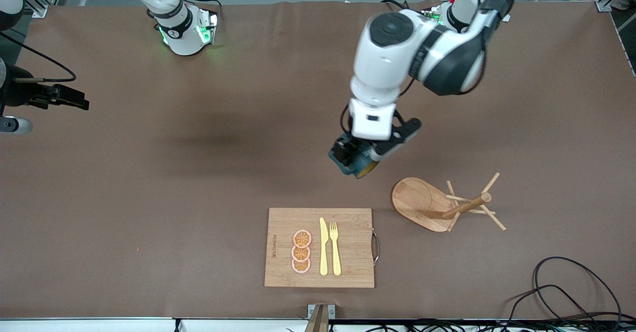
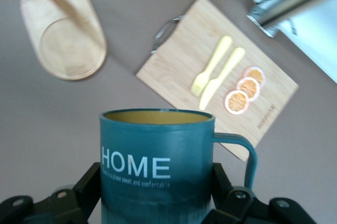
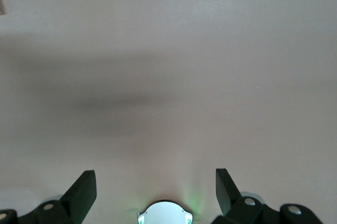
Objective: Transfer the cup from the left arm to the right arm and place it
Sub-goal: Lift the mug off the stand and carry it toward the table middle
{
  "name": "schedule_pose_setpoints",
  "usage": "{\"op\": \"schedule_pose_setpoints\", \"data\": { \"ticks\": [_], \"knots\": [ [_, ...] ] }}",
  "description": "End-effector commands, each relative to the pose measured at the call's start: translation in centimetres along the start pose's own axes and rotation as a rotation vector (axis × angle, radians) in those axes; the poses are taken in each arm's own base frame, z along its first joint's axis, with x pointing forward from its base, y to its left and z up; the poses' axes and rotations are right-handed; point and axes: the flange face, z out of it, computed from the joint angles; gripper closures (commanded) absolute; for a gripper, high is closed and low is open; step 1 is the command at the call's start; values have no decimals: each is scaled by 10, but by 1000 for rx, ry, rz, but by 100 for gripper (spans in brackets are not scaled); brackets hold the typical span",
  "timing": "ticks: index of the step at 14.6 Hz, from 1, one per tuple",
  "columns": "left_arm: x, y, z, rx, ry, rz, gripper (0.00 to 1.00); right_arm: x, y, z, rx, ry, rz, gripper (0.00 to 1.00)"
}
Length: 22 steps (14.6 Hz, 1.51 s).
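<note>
gripping the cup [image 1: 357,162] by its sides, the left gripper [image 1: 354,159] hangs over bare counter [image 1: 198,198] near the wooden rack [image 1: 437,205]. the right gripper [image 3: 156,187] waits with jaws spread wide, holding nothing.

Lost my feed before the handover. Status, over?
Left tool shut on cup, airborne over bare table. Right tool open, empty, waiting at its end. Path between them unobstructed.

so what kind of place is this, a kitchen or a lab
Most likely a robot lab: a brown-covered table with props, a cutting board and wooden rack, and loose cables. The left gripper holds a cup.
</note>
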Motion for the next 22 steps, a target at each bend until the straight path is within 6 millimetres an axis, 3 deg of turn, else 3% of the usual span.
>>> {"op": "schedule_pose_setpoints", "data": {
  "ticks": [1, 6, 8, 13, 16, 22],
  "knots": [
    [-42, 21, 13, -25, 124, 162, 48, -4, 1, 1, -7, -4, 5, 0],
    [-139, 43, 73, -52, 314, 484, 51, -4, 3, 2, -6, -6, 8, 0],
    [-178, 48, 96, -67, 408, 537, 52, -4, 3, 2, -6, -6, 9, 0],
    [-270, 37, 146, -168, 644, 644, 52, -5, 3, 4, -5, -10, 9, 0],
    [-302, 26, 177, -260, 806, 632, 52, -4, 6, 4, -10, -9, 13, 0],
    [-342, -21, 287, -294, 1026, 684, 53, 1, 14, -4, -42, 28, 25, 0]
  ]
}}
